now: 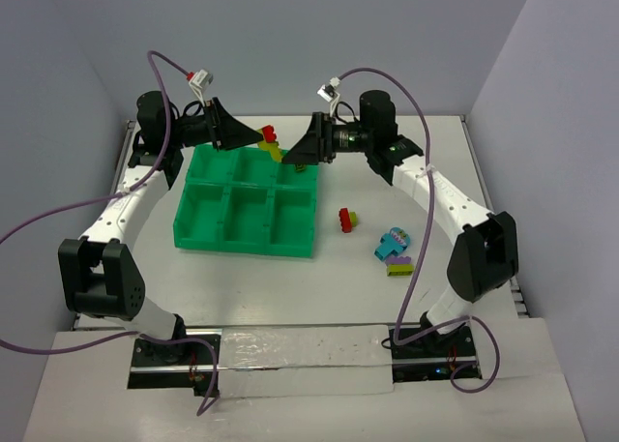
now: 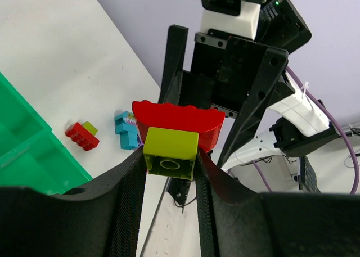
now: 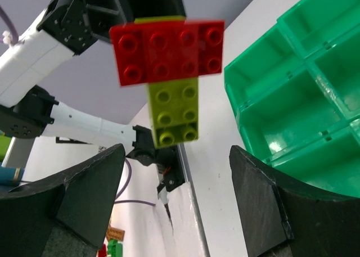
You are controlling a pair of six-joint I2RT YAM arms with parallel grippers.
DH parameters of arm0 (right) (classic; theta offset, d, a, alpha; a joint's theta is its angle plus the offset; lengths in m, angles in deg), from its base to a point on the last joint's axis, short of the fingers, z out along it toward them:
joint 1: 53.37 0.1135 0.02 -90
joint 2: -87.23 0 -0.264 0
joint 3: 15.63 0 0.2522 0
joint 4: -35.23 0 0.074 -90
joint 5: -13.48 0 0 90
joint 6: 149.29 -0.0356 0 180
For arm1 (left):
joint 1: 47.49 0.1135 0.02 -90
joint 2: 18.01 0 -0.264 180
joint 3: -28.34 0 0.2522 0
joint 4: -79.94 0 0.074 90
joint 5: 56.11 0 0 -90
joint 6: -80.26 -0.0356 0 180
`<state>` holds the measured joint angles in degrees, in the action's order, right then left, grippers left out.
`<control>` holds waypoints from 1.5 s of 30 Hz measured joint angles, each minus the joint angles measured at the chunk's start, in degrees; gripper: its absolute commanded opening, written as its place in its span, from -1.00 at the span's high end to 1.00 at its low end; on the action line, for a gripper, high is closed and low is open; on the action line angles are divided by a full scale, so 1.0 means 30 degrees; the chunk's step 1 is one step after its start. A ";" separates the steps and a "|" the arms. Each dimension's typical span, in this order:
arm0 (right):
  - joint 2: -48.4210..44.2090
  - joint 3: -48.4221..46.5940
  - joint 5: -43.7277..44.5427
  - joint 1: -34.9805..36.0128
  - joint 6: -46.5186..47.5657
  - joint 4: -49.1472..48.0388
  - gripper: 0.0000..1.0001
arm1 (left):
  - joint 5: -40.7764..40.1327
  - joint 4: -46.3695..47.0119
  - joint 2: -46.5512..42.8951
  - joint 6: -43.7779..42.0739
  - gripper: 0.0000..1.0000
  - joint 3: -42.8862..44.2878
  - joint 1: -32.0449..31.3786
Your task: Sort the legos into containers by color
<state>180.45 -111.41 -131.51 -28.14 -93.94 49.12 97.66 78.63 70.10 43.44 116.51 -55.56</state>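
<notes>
While the left gripper [image 1: 253, 138] pinches the yellow-green brick [image 2: 170, 156] tight above the far edge of the green tray [image 1: 198, 239], with the red brick [image 2: 177, 122] snapped onto it, the right gripper [image 1: 295, 158] gapes wide and empty just beside the pair. Best play, I'd say: square those jaws on the red brick alone, squeeze firmly, then peel it off.

A red brick [image 3: 166, 50], a yellow-green brick [image 3: 175, 113], the tray [image 1: 242, 241] bright green.

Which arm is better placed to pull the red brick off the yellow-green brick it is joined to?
Right. The left arm has its jaws shut on the yellow-green brick, leaving the red brick exposed; the right arm has its jaws open, facing the pair.
</notes>
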 measured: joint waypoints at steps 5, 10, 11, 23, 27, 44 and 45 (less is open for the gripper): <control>0.1392 -0.1910 -0.0266 0.0003 0.0057 0.0238 -0.65 | 0.0055 0.0068 -0.0012 0.0063 1.00 0.0000 0.0000; 0.2327 -0.2920 -0.0901 0.0171 -0.0011 0.0223 -0.56 | 0.0086 0.0072 -0.0012 0.0068 1.00 0.0038 0.0000; 0.2478 -0.3010 -0.0988 0.0220 -0.0077 0.0136 -0.54 | 0.0108 0.0069 -0.0012 0.0070 0.99 0.0081 0.0000; 0.3128 -0.2511 -0.2614 0.0386 -0.2852 -0.3303 0.59 | 0.0323 0.0162 0.0031 0.0085 1.00 0.0575 0.0028; 0.3123 -0.1793 -0.2815 0.0415 -0.3735 -0.4749 1.00 | 0.0386 -0.0222 0.0032 -0.0065 1.00 0.0605 0.0080; 0.0680 0.2855 -0.2396 -0.0758 -0.4729 -0.7078 1.00 | 0.1009 -0.0608 0.0056 -0.0258 1.00 0.0874 0.0615; 0.0680 0.2920 -0.2328 -0.0896 -0.4735 -0.6994 1.00 | 0.0984 -0.0619 0.0068 -0.0258 1.00 0.0872 0.0617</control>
<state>182.49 -102.65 -138.50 -30.82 -108.14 28.14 100.61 76.77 70.30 42.66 119.13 -53.71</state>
